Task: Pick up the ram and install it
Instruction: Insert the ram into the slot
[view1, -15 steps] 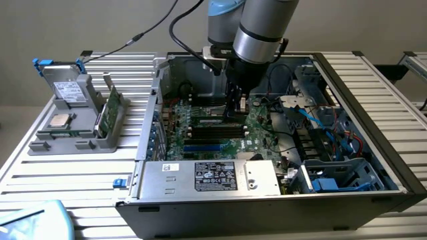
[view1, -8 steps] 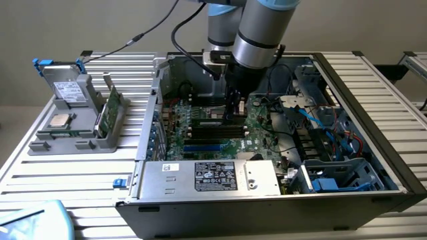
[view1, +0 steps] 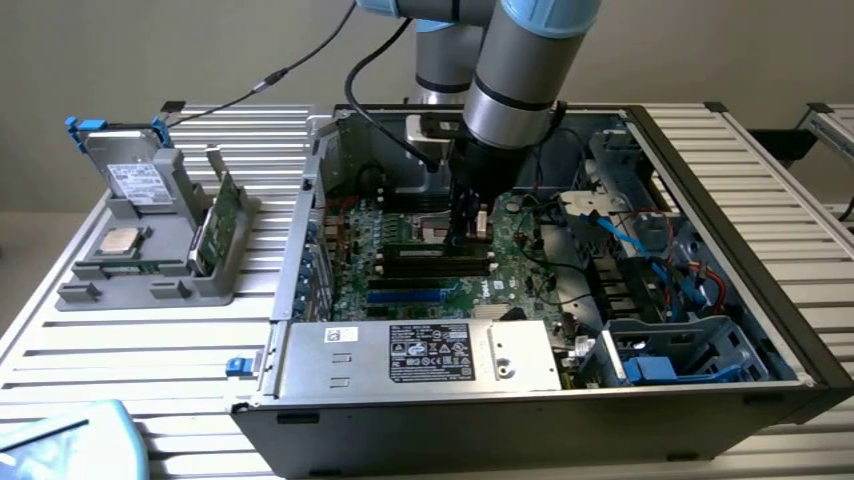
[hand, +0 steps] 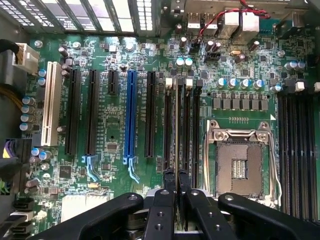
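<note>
Wrist view shows the ram (hand: 176, 127) pinched within the end effector (hand: 176, 176).

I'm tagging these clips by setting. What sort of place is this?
Probably a robotics lab or test bench for computer assembly: a grey-and-blue robot arm reaches into an open black desktop computer case, which stands on a slatted metal table beside a grey parts holder.
</note>
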